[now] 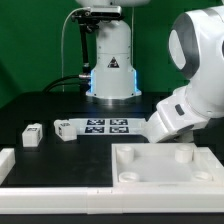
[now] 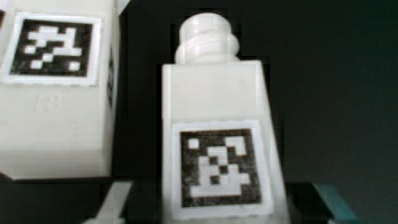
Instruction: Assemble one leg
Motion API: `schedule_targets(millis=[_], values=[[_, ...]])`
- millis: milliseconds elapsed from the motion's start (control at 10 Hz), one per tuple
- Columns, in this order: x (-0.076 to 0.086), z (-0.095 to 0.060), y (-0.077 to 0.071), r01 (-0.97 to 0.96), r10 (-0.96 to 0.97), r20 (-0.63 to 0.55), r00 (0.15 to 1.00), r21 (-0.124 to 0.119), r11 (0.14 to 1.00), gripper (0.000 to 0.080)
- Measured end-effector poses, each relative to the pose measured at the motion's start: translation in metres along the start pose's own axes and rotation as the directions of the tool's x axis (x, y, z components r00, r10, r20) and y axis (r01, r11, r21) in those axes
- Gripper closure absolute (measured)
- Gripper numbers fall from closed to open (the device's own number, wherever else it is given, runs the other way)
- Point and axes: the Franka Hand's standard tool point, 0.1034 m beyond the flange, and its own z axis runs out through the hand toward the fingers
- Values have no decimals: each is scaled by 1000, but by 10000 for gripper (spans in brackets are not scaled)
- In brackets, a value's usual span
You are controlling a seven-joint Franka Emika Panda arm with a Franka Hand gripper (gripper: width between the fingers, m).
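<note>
The gripper (image 2: 217,206) stands closed on the leg, its fingers (image 2: 103,205) holding it from each side. The leg lies between them, tag toward the camera, ribbed peg pointing away from the wrist. A second tagged block (image 2: 54,90) lies just beside it. In the exterior view the arm (image 1: 185,90) hangs at twelve o'clock of the tray (image 1: 160,180), with the marker board (image 1: 105,126) at the arm's nine o'clock.
</note>
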Motion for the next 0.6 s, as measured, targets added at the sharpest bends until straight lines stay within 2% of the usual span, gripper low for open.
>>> schedule_targets(millis=[100, 200, 400, 500, 600], values=[[-1, -1, 0, -1, 1, 3, 1000, 0, 1000, 508], [-15, -10, -3, -10, 10, 46, 999, 2, 1000, 508], [-42, -38, -8, -15, 16, 80, 997, -12, 1000, 507], [-50, -48, -9, -17, 18, 91, 996, -14, 1000, 506], [-50, -54, -6, -15, 16, 52, 998, -19, 1000, 506]])
